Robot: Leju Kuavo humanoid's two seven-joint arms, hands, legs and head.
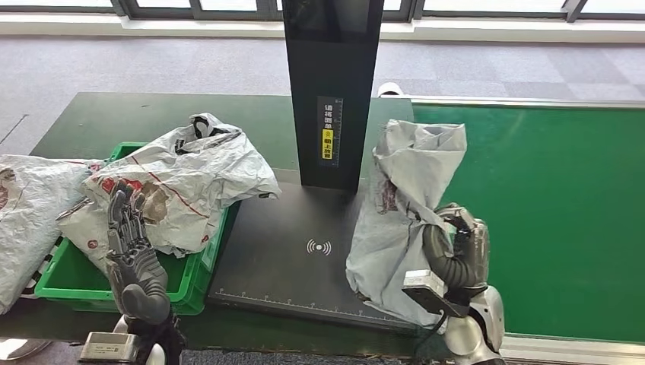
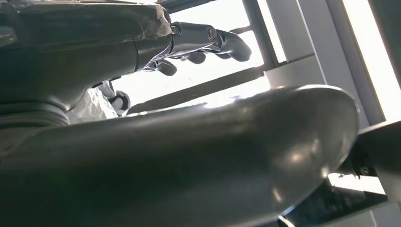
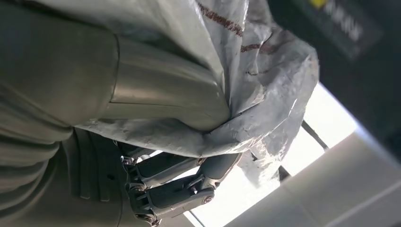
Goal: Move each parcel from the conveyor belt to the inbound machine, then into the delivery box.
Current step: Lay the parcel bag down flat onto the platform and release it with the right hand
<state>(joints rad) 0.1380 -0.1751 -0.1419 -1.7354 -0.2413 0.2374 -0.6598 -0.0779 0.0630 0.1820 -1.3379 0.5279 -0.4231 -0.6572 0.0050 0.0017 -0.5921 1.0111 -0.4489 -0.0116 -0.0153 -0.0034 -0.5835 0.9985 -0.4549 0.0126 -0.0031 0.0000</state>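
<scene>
Your right hand [image 1: 456,247] grips a grey parcel [image 1: 403,205] by a bunched fold, thumb on 1 side and fingers [image 3: 189,177] on the other, so the bag stands crumpled at the right edge of the scanner plate [image 1: 293,258], beside the black post [image 1: 331,84] and at the edge of the green belt [image 1: 548,198]; your left hand [image 1: 129,243] is raised with fingers spread and holds nothing, just in front of the green crate [image 1: 76,285]. The likely trouble, as I judge it, is that thin film slipping out of the pinch as you swing left, since you hold a fold and not the bulk; the loose bag could also brush the post. The crate already holds 1 crumpled white parcel [image 1: 182,182] heaped above its rim and draped over the right wall, so another may slide off the pile onto the plate; a further bag [image 1: 27,220] lies at the crate's left, and I cannot tell whether it rests inside.
</scene>
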